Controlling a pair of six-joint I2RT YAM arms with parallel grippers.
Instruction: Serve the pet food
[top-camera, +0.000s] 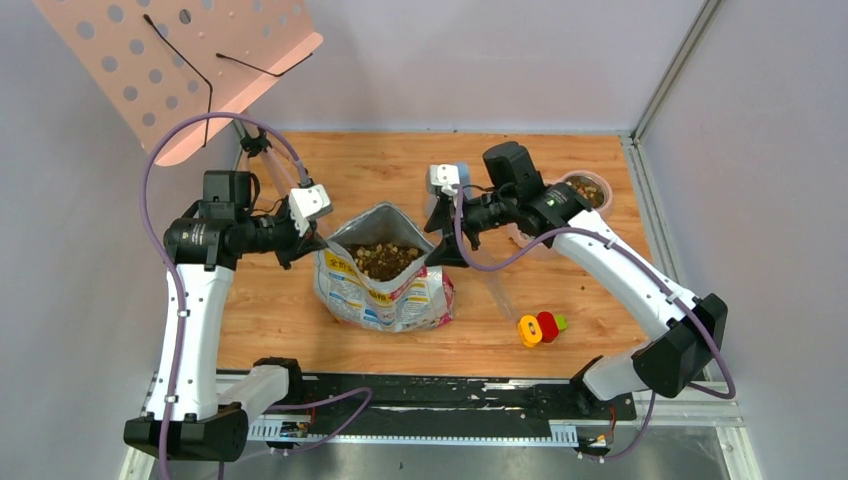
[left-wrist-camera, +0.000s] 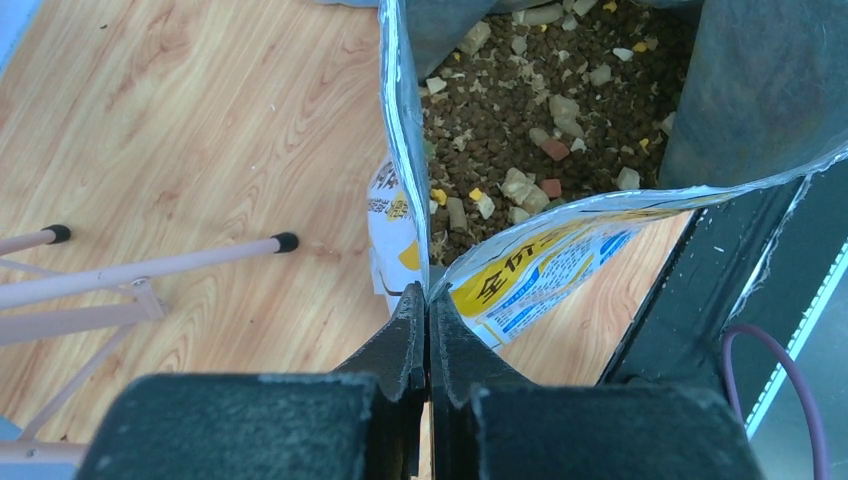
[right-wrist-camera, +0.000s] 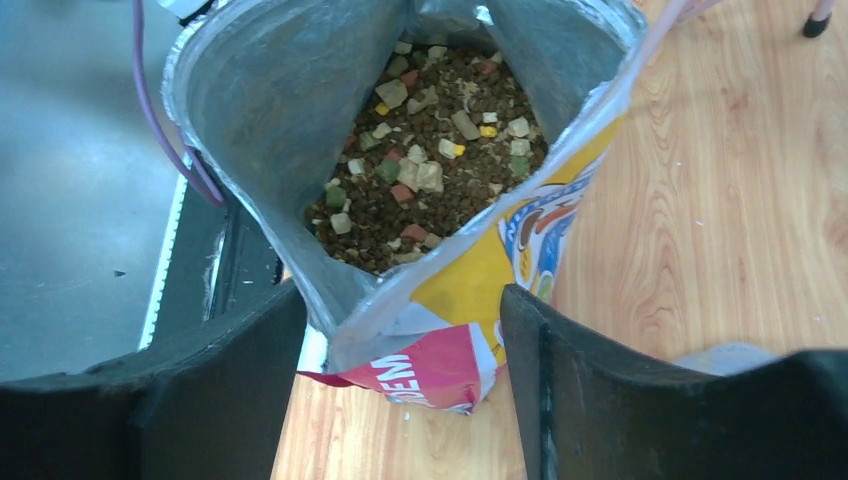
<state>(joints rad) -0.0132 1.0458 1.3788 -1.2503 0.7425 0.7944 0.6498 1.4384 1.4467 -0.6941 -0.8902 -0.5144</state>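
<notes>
a robot lab cell: plain grey walls (top-camera: 500, 60) enclose a wooden table (top-camera: 280, 320).

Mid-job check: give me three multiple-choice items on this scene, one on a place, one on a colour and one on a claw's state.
1. Relative to the bag, the yellow-red object lies: A) inside it B) to its right C) to its left.
2. The bag corner between the right claw's fingers is: A) magenta B) green C) black.
3. The left claw is: A) open above the bag B) open, off the bag C) shut on the bag's rim.

1 B: the top view shows it right of the bag.
2 A: the right wrist view shows a magenta corner between the open fingers.
3 C: the left wrist view shows the fingers pressed together on the rim.
</notes>
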